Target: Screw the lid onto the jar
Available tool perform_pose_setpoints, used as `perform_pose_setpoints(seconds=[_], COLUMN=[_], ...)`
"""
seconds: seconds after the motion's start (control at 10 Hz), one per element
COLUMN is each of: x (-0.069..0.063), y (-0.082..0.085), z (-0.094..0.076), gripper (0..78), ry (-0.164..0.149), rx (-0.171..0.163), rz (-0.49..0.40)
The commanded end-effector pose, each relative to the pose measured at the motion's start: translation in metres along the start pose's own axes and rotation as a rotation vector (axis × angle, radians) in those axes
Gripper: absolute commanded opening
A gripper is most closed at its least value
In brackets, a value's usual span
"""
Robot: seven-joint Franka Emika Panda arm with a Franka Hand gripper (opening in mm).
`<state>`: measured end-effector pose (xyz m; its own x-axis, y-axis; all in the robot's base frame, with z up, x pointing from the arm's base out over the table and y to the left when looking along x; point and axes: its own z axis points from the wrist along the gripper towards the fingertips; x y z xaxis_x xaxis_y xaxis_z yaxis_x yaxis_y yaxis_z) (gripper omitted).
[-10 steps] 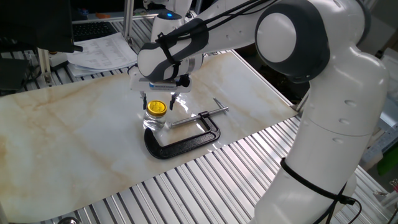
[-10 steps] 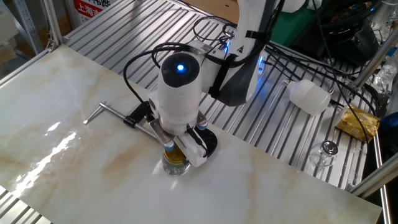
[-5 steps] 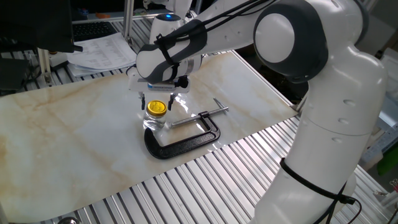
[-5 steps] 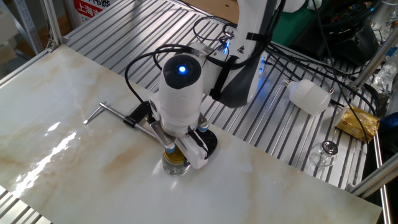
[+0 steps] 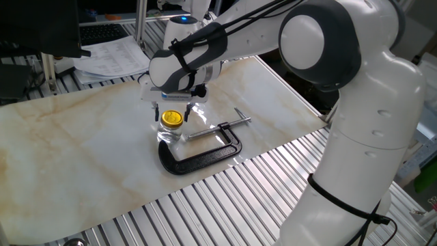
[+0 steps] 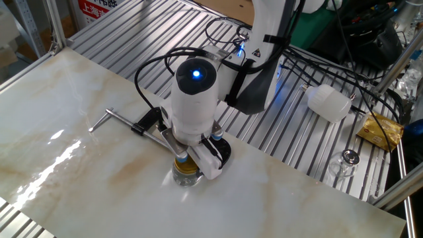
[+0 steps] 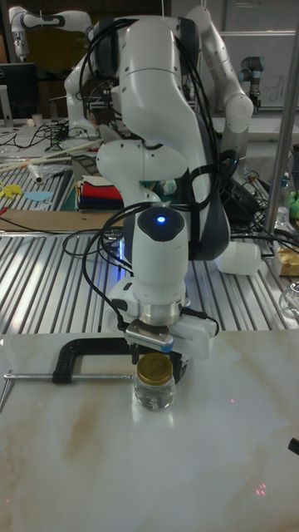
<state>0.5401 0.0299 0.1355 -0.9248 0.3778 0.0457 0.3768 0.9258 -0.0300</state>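
Observation:
The small clear glass jar (image 5: 170, 132) (image 6: 185, 178) (image 7: 154, 393) stands upright on the marble tabletop (image 5: 82, 150). The yellow lid (image 5: 172, 119) (image 6: 188, 167) (image 7: 154, 369) sits on its mouth. My gripper (image 5: 173, 113) (image 6: 188, 160) (image 7: 157, 359) points straight down over the jar, open, with one finger on each side of the lid at about rim height. The wrist hides most of the lid in the other fixed view.
A black C-clamp (image 5: 205, 147) (image 7: 83, 345) with a silver screw (image 6: 122, 119) lies right beside the jar. On the slatted frame past the marble lie a white plastic bottle (image 6: 328, 102), a small glass (image 6: 348, 158) and a yellow packet (image 6: 380, 130). Papers (image 5: 109, 55) lie at the back.
The wrist has barely moved. Jar, lid and clamp have stayed where they were.

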Motion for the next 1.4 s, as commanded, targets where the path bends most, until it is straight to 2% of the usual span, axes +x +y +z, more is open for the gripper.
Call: perform_pose_setpoints(seconds=[0.1, 1.2, 1.3, 1.4], x=[0.0006, 0.0006, 0.0035, 0.0035], y=[0.0014, 0.0014, 0.0022, 0.0021], z=[-0.0034, -0.0034, -0.0051, -0.0052], gripper=[1.1, 1.1, 1.1, 1.1], ry=[-0.01, -0.01, -0.041, -0.041], rx=[-0.001, -0.001, 0.003, 0.001], rz=[0.011, 0.011, 0.141, 0.181])
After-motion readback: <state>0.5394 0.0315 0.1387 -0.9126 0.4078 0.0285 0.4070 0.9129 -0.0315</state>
